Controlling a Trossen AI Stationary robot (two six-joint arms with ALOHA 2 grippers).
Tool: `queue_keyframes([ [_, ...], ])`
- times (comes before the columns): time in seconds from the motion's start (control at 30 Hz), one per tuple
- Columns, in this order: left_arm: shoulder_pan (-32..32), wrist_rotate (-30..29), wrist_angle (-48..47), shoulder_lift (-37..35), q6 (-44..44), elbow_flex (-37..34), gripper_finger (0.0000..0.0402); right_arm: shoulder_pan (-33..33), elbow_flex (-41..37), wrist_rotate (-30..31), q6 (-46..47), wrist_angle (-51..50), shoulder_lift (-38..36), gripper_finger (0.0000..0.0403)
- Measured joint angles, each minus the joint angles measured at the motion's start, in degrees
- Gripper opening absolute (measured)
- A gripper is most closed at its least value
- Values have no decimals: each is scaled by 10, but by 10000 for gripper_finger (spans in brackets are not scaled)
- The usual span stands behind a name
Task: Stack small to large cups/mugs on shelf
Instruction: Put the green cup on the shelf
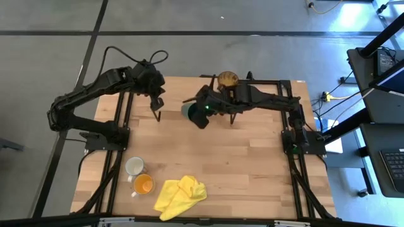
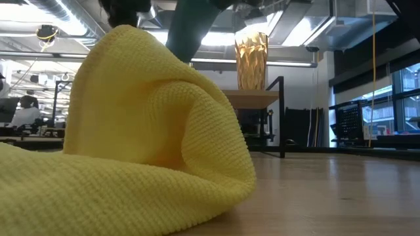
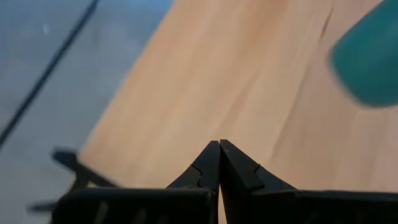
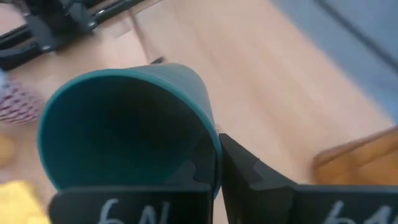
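Observation:
My right gripper [image 1: 202,115] hangs over the table's far middle, shut on the dark green cup [image 1: 189,111], whose mouth faces the wrist camera [image 4: 124,130]. The amber tumbler [image 1: 227,79] stands upright on the shelf [image 2: 252,99] at the far edge. At the near left, the white-grey mug [image 1: 134,166] and the orange mug [image 1: 144,184] stand on the table. My left gripper [image 1: 158,108] hovers shut and empty over the far left, with the green cup [image 3: 370,59] off to its side. My right gripper pinches the green cup's wall at the rim [image 4: 215,149], one finger [image 4: 194,173] inside the cup and the other [image 4: 252,177] outside. The fingers slant down from the table's right. The cup hangs tilted, lifted clear of the table.
A crumpled yellow cloth [image 1: 180,195] lies near the front edge beside the mugs and fills most of the low view [image 2: 131,131]. Black frame rails [image 1: 120,126] run along both table sides. Bare wood lies across the middle [image 1: 221,157].

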Motion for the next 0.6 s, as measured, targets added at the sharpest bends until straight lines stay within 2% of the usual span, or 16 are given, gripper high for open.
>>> queue_keyframes([
  [0.1,0,-10,-49,0,-20,0,0,4,0,-45,47,-5,0,12],
  [0.2,0,-20,-96,0,-47,0,0,4,0,-61,81,-13,0,10],
  [0.5,-14,-86,-185,0,-146,0,0,-6,0,-62,155,-14,-3,8],
  [0.6,-28,-106,-193,0,-170,0,0,-18,0,-39,182,-24,-5,7],
])
